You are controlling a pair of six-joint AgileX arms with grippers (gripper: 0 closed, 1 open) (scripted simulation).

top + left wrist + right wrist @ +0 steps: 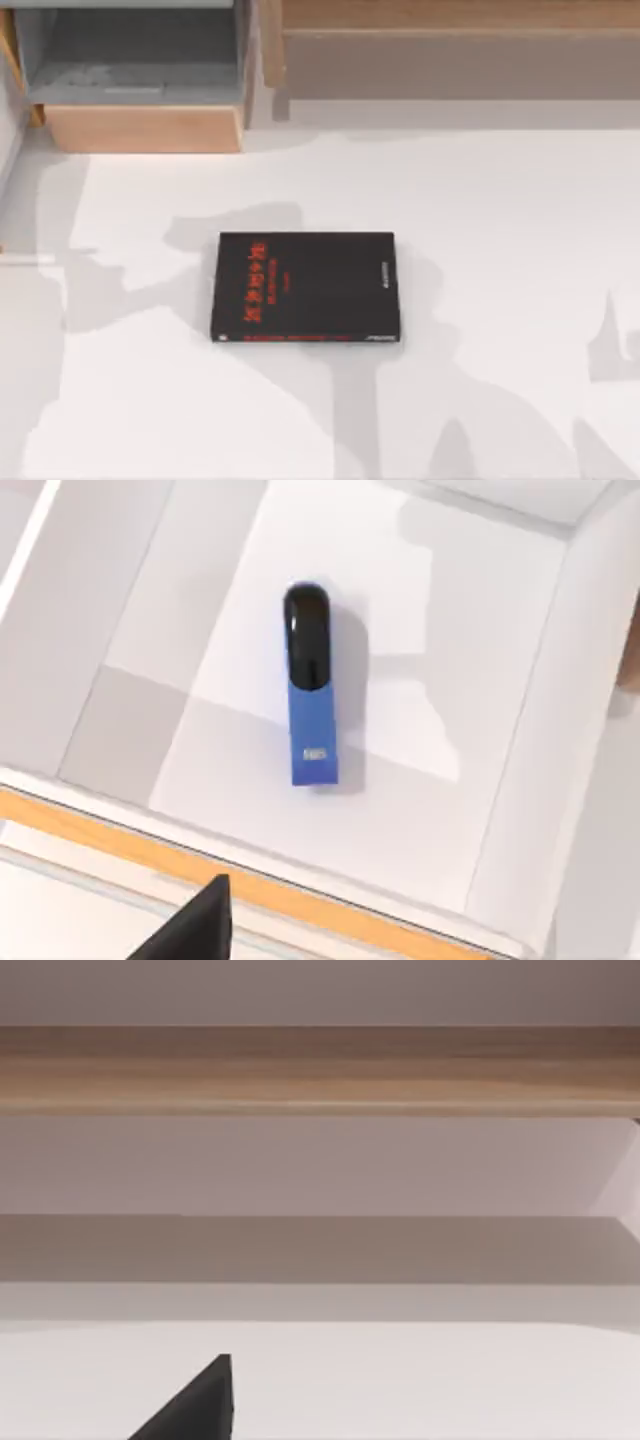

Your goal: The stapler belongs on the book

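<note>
Book [305, 288]: black, flat on the white table [500, 220], a little left of the top view's centre; red characters run along its left part, small white lettering sits near its right edge; nothing lies on the cover.
Stapler [309, 683]: blue with a darker black part at one end, lying flat on the pale floor of an open drawer [520, 730] in the left wrist view, apart from the drawer's walls, its long axis running up and down the frame just left of centre.
Drawer in the top view [140, 60]: upper left of the frame, wooden front, grey inside; the stapler cannot be made out there.
Left gripper: one dark fingertip [195, 930] shows at the lower left edge of the left wrist view, outside the drawer's wooden front edge [250, 890] and well apart from the stapler; whether it is spread or closed, cannot tell.
Right gripper: one dark fingertip [195, 1410] at the lower left of the right wrist view, facing a wooden shelf edge [320, 1070] over the white table; spread or closed, cannot tell.
</note>
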